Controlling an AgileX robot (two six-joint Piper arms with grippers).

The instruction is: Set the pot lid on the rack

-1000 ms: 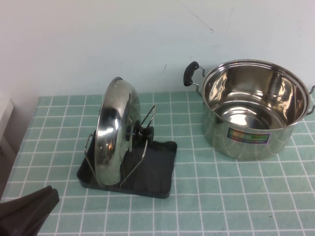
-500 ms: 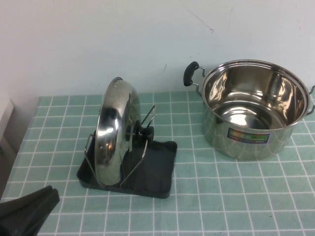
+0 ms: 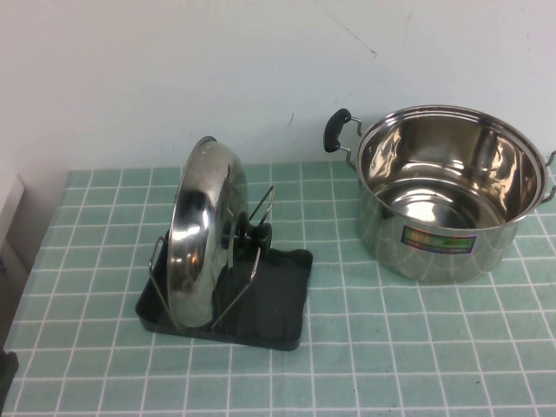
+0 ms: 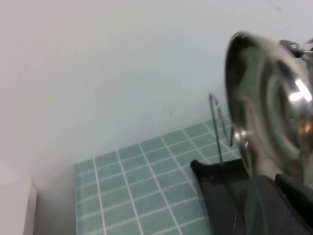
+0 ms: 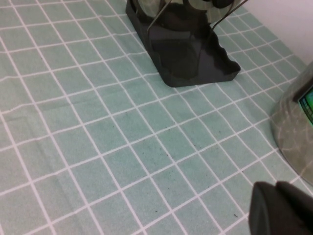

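Note:
The shiny domed pot lid (image 3: 195, 234) stands on edge between the wire uprights of the black rack (image 3: 278, 295), with its black knob (image 3: 252, 234) facing the pot. It stands free, with no gripper touching it. My left gripper (image 3: 7, 369) shows only as a dark sliver at the near left corner, well clear of the rack. The left wrist view shows the lid (image 4: 274, 103), the rack (image 4: 220, 181) and my left gripper (image 4: 298, 196) at the picture's edge. My right gripper (image 5: 281, 210) is shut and empty, well above the cloth, with the rack (image 5: 188, 54) some way off.
The open steel pot (image 3: 447, 195) with black handles and a colourful label stands at the back right; its wall (image 5: 298, 132) is well away from my right gripper. A green checked cloth (image 3: 391, 347) covers the table. A white box (image 3: 9, 208) sits off the left edge.
My left gripper has drawn back toward the near left corner and is almost out of the high view. The lid, rack and pot have not moved.

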